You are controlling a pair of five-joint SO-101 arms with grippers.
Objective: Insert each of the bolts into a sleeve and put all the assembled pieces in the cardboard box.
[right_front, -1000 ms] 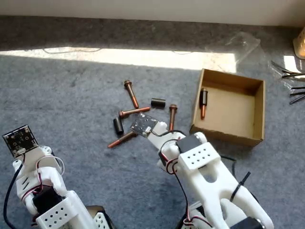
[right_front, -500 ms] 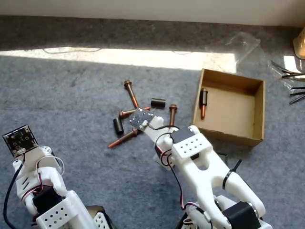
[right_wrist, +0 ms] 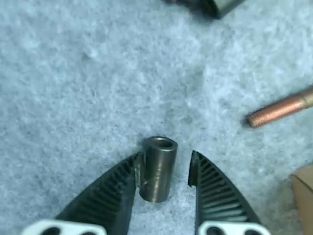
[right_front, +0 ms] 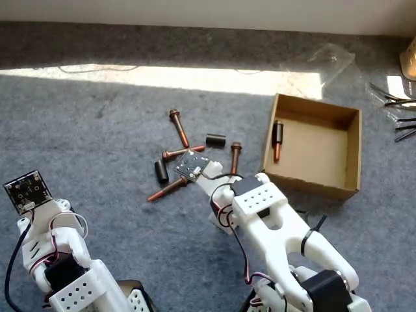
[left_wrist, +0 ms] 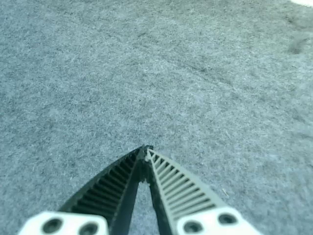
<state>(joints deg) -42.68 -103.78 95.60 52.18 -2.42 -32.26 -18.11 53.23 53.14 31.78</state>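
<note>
**A:** Wondering what the right gripper is gripping?

**B:** Nothing yet. Wrist cam's showing it parted around a sleeve on the carpet. Overhead's showing one assembled piece lying in the cardboard box. And the left gripper is sitting closed.

Held the right arm stretched forward from the near edge toward the middle of the high view, white links nearly in a line, wrist pitched down with the right wrist board on top. Had the right gripper pointed down, jaws parted, ribbed inner faces turned toward each other with a clear gap between the tips. Held the left arm folded back at the near left corner, well apart from the right arm, the left wrist board raised and tilted. Had the left gripper angled down, jaws closed tip to tip, only a thin slit farther back toward the white knuckles
</note>
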